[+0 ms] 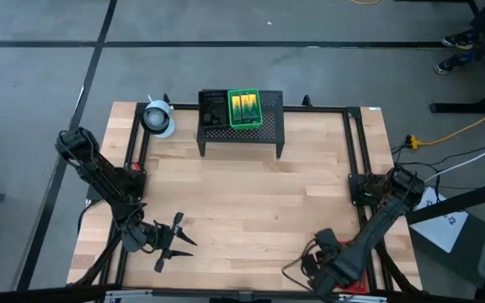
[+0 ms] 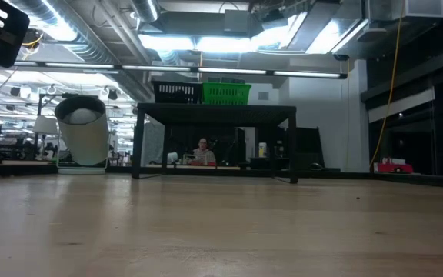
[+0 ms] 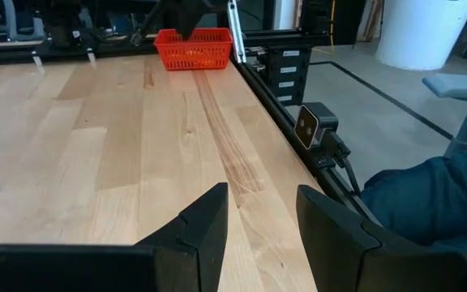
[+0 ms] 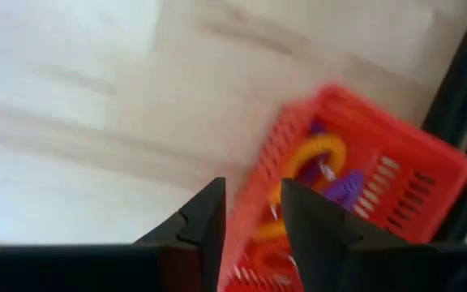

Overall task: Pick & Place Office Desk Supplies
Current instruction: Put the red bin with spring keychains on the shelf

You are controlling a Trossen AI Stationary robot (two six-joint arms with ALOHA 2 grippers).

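Note:
A red tray (image 4: 379, 191) sits at the table's near right corner (image 1: 354, 288) and shows far off in the left wrist view (image 3: 193, 49). It holds an orange loop (image 4: 314, 158) and a purple loop (image 4: 349, 188). My right gripper (image 4: 254, 203) hovers open over the tray's wall (image 1: 318, 252). I cannot tell whether it touches the tray. My left gripper (image 1: 180, 241) is open above bare wood near the table's near left (image 3: 262, 203). A yellow-green crayon box (image 1: 244, 107) lies in a green tray (image 1: 244, 127) beside a black tray (image 1: 213, 109).
The green tray (image 2: 225, 94) and black tray (image 2: 177, 92) rest on the black mesh stand (image 1: 241, 139) at the far edge. A whitish roll (image 1: 157, 118) stands far left. A black frame rail (image 3: 282, 113) lines the table's edge. A person sits far behind the table (image 2: 202, 150).

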